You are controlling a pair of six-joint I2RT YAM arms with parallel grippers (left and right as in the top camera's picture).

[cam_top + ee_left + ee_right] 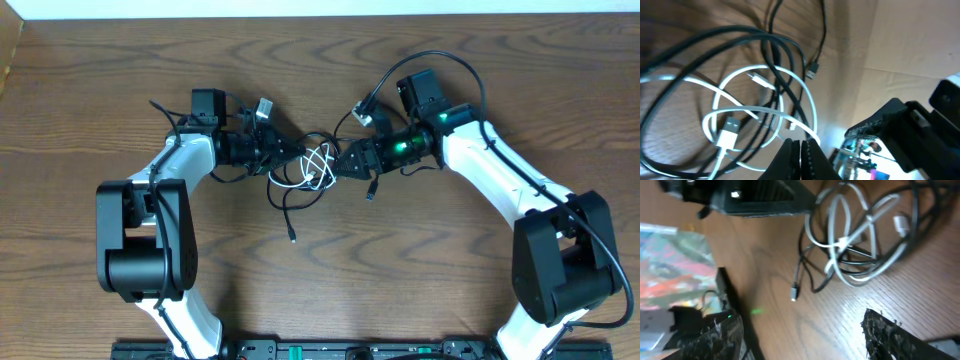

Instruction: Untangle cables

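The cables (305,170) lie in one knot at mid-table: a looped white cord (318,163) wound through black ones, and one black end (292,236) trailing toward the front. My left gripper (288,150) is at the knot's left side and shut. In the left wrist view its fingertips (800,146) press together just short of the white loop (812,112), with nothing visibly between them. The white plug (727,134) lies nearby. My right gripper (340,160) is at the knot's right side. In its wrist view it stands open (805,335) over bare wood, short of the white loops (840,242).
A loose black plug (795,292) lies ahead of the right gripper, and another (811,70) beyond the left one. The right arm's thick wire (440,58) arcs above it. The table's far edge (320,14) runs along the top. Both grippers face each other closely.
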